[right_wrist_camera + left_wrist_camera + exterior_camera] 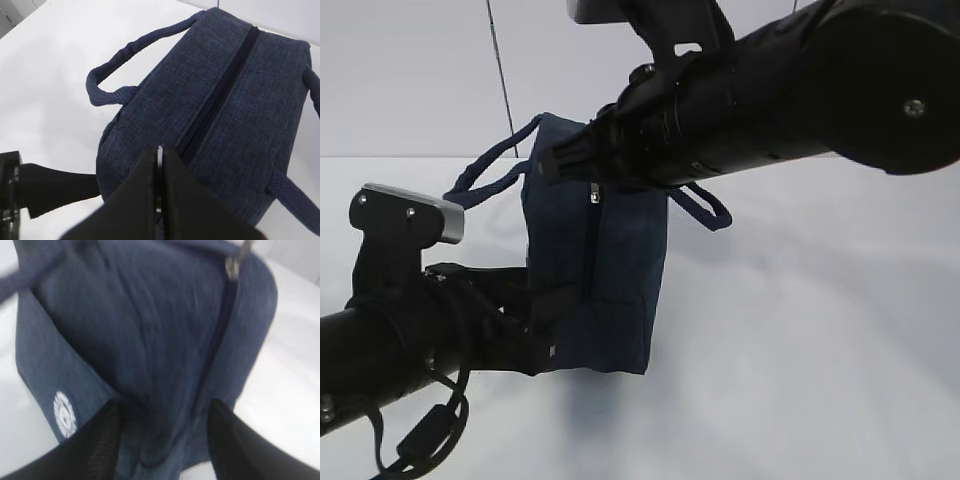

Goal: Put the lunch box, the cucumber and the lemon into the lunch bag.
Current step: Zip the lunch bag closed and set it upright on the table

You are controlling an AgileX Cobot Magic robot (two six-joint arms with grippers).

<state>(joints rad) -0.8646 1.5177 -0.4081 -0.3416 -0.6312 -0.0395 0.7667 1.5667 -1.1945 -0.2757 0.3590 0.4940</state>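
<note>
1. The lunch bag (595,285) stood at the centre of the exterior view on the white table (820,330), its zip still closed along its length.
2. The left gripper (162,440), at the bottom of its wrist view, had its jaws spread apart around the bag's lower end; whether they pressed the fabric could not be told.
3. The right gripper (159,200), low in its wrist view, had its jaws pressed together at the near end of the zip; whether they pinched the zip pull could not be told.
4. The bag looked soft and light, likely to buckle or slide when tugged, so one end probably needed bracing while the silver ring pull (231,267) was drawn.
5. Count: one bag, two handles, one zip; no lunch box, cucumber or lemon was in view.
</note>
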